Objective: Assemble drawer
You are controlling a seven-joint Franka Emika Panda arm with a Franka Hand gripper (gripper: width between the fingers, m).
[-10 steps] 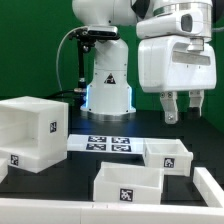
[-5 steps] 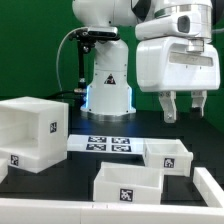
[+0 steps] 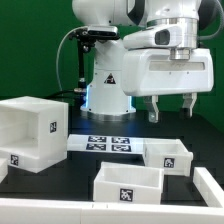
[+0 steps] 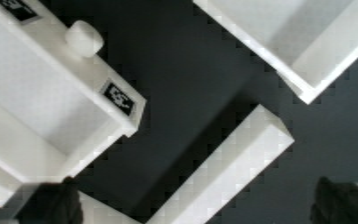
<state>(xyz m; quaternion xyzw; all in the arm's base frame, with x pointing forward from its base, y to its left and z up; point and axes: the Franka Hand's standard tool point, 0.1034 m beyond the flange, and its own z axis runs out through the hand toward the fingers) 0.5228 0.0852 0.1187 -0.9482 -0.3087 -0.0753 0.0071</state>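
Assembly stands unstarted: housing (image 3: 52,135) sits at the exterior view's left, near tray (image 3: 110,186) and far tray (image 3: 156,158) lying loose beside it, neither inserted. Gripper (image 3: 172,110) hangs above, jaws apart, empty.

In the exterior view you lose the arm (image 3: 100,15) at the upper edge, the housing (image 3: 30,128) at that view's left edge, and part of the white frame rail at its right edge. The marker board (image 3: 108,145) runs behind the back tray (image 3: 166,155), so that end is hidden. The wrist view is blurred throughout — you cannot read the tag (image 4: 119,96), the white panels (image 4: 327,40) are all cropped, perhaps tray walls, and the dark fingertips (image 4: 51,205) are cut by the picture's edge.
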